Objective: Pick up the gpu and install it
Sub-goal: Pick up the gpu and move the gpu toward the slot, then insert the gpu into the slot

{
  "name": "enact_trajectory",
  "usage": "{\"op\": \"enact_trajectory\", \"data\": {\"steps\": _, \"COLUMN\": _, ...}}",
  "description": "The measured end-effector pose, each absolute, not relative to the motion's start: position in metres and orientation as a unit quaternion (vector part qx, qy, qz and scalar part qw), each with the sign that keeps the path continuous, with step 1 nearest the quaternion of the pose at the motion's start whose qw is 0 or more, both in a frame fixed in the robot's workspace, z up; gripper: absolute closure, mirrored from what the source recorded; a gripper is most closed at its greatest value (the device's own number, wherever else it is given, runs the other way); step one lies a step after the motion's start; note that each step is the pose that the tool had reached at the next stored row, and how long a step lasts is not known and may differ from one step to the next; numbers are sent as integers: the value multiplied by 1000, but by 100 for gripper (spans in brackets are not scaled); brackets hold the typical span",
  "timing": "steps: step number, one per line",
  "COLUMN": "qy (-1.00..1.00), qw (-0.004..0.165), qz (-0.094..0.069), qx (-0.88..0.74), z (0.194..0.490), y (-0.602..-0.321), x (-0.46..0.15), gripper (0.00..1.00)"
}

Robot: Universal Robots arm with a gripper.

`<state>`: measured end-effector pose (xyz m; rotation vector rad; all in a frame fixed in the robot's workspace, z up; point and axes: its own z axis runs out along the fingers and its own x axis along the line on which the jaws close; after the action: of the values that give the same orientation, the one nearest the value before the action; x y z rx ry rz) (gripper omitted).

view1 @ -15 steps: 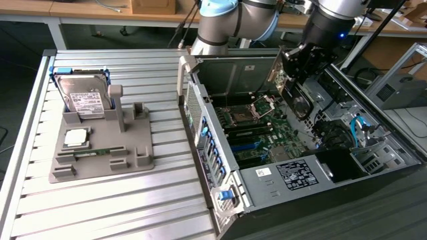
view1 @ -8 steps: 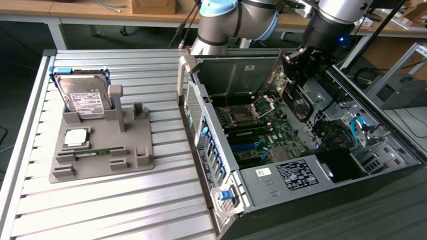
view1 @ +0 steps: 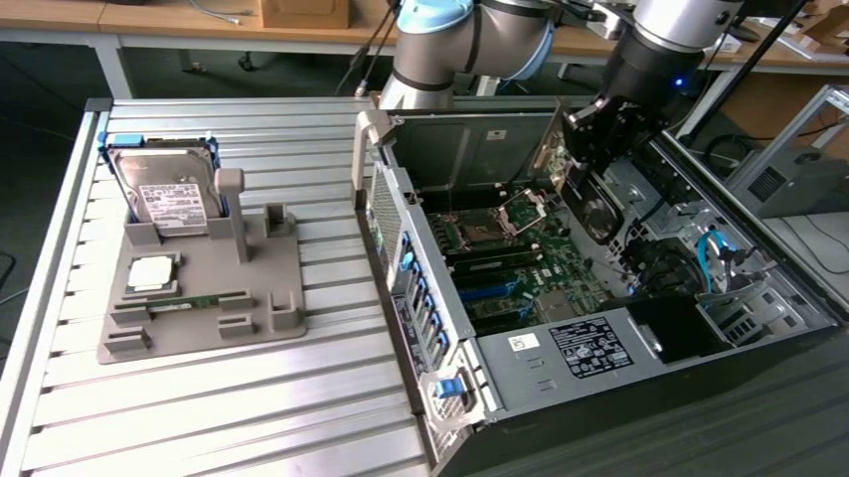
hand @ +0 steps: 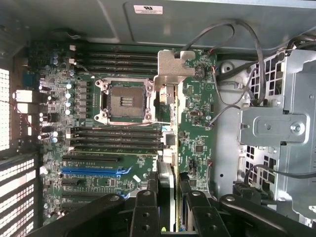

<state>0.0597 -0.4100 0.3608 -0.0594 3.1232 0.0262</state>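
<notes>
Holding the gpu (hand: 173, 123) edge-on in the clamped gripper (hand: 171, 200) over the open case (view1: 464, 149); best kept upright, squared to the blue slot (hand: 91, 171), clear of the loose cables (hand: 256, 54).

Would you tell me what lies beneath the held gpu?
The motherboard, its CPU socket and blue expansion slot off to one side; the strip directly beneath the gpu is covered by it.

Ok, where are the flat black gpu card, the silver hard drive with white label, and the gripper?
flat black gpu card (view1: 594, 209), exterior view, black face
silver hard drive with white label (view1: 170, 207), exterior view, the label
gripper (hand: 172, 198), wrist view, midway between fingertips
</notes>
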Motion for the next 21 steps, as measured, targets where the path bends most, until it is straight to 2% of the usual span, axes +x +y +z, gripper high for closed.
{"op": "enact_trajectory", "data": {"steps": 21, "qy": 999, "qw": 9, "qz": 9, "qx": -30, "z": 360, "y": -410, "x": 60, "gripper": 73}}
